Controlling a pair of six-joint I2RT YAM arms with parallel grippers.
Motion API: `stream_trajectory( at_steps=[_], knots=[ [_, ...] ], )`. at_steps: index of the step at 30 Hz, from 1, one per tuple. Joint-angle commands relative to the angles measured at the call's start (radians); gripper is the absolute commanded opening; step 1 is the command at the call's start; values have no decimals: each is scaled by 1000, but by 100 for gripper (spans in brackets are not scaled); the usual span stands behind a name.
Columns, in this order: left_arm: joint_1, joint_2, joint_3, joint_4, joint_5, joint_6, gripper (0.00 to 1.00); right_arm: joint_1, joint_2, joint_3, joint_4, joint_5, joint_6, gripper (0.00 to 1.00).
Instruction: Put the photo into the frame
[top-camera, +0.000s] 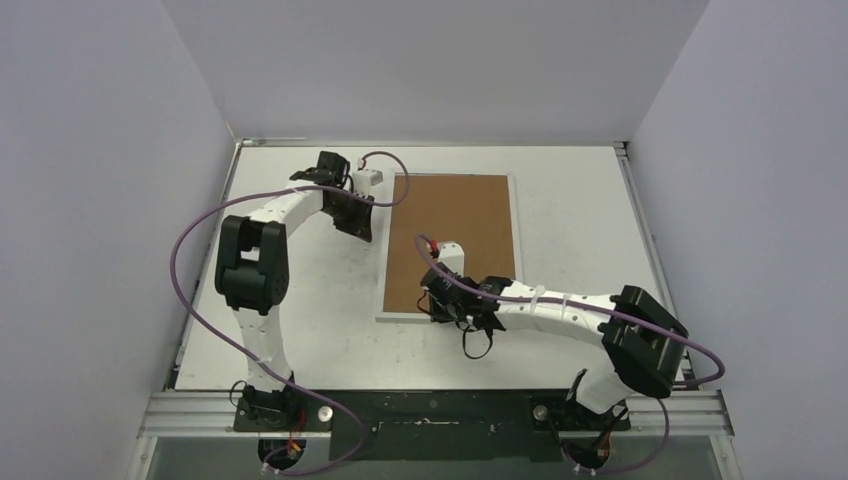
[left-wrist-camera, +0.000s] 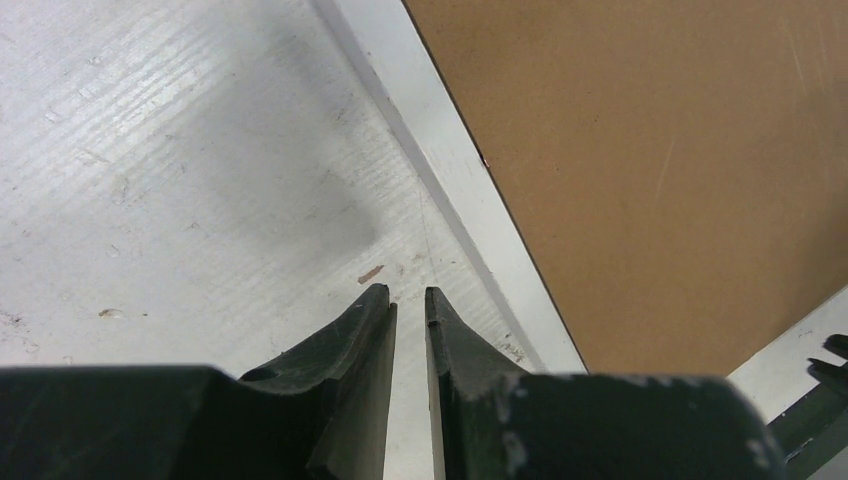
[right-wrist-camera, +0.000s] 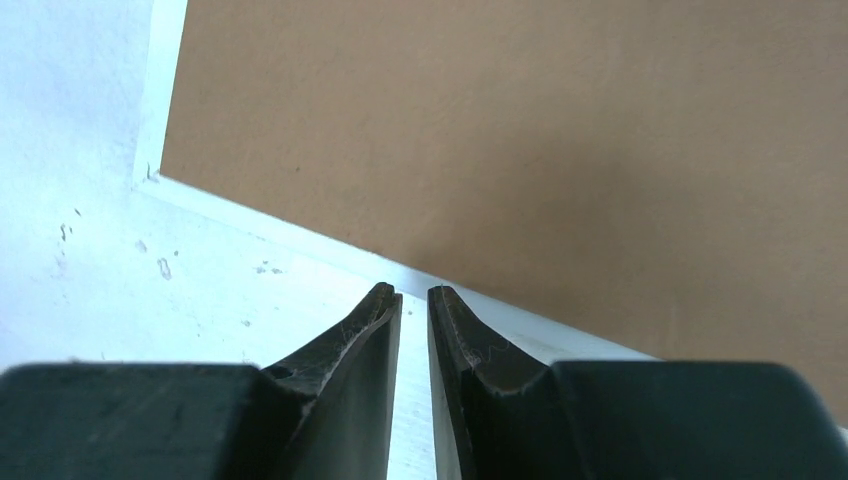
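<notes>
Nearest the desk's front edge, the right gripper (right-wrist-camera: 412, 292) hangs almost clenched, empty, over the frame (top-camera: 400, 318) at its near rim. The frame lies mid-desk, long axis near-to-far, with the cardboard backing board (top-camera: 450, 240) uppermost. Beside its left edge, the left gripper (left-wrist-camera: 408, 295) is likewise almost clenched. No view shows the photo.

No text, label, brand, number or sign is legible in any view; the frame (left-wrist-camera: 450, 190), brown backing board (left-wrist-camera: 650, 170) and table (left-wrist-camera: 180, 150) carry no readable marks.

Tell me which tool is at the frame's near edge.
The right tool, at the near edge of the frame; the left tool is beside its left edge.
</notes>
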Motion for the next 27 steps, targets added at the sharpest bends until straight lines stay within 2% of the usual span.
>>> stream_trajectory(
  at_steps=[1,11,27],
  knots=[
    [0,-71,16,-16,51,-10,17,55,15,31,42,53,12,18],
    [-27,-72,7,-9,97,-44,17,76,19,15,49,63,16,18],
    [-57,-8,-44,48,41,-30,18,76,47,-20,120,61,7,16]
  ],
)
